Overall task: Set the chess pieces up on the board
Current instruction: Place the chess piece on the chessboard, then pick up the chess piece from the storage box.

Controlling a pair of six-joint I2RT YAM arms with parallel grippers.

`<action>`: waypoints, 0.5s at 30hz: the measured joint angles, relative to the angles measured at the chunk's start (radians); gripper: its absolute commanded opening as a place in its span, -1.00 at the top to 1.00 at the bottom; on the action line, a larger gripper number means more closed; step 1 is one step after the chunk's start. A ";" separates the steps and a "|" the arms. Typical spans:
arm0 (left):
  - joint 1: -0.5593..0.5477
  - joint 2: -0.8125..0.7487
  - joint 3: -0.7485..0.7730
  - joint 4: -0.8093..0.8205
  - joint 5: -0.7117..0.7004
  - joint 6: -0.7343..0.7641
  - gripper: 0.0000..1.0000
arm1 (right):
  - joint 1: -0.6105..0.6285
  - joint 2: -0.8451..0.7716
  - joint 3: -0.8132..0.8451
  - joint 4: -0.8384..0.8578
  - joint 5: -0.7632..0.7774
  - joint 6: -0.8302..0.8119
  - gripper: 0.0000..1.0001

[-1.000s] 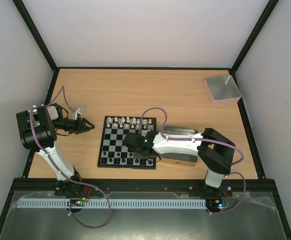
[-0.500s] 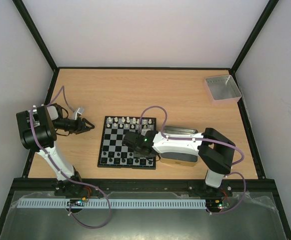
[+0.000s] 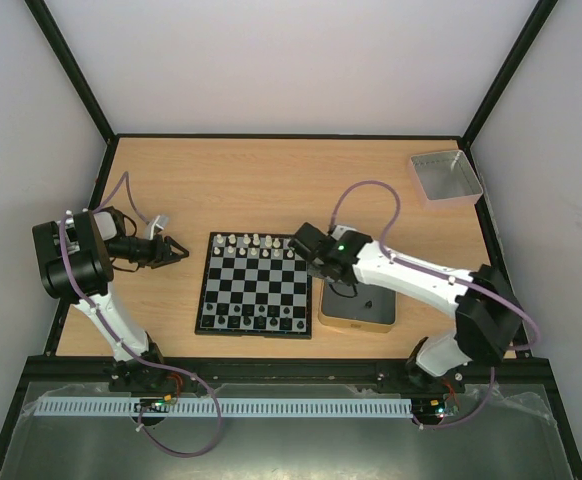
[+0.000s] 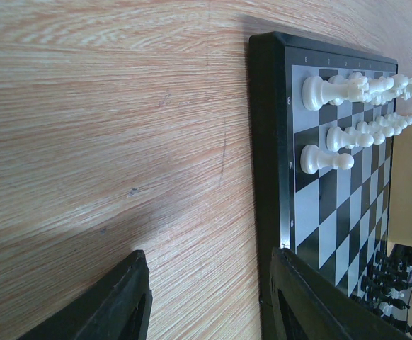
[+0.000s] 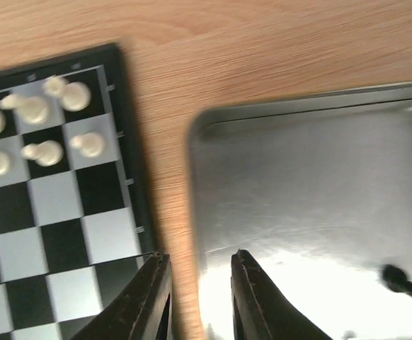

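Board mid-table looks nearly set: white pieces far rows, black pieces near rows, one black straggler in tin; right gripper slightly apart, empty, at tin's edge; left gripper apart, empty, beside board.

The right end effector, fingers narrowly apart, hangs between the board and a tin holding a black piece.

Board: black, silvery-white checks, black border. White pieces, black pieces. Table: pale woodgrain.
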 measured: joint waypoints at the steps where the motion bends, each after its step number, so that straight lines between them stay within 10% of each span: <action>1: 0.000 0.000 0.000 0.000 0.000 0.000 0.03 | -0.013 -0.026 -0.016 -0.016 0.015 0.007 0.54; 15: 0.000 0.000 0.000 0.000 0.000 0.000 0.03 | -0.248 -0.278 -0.388 -0.009 -0.047 0.032 0.53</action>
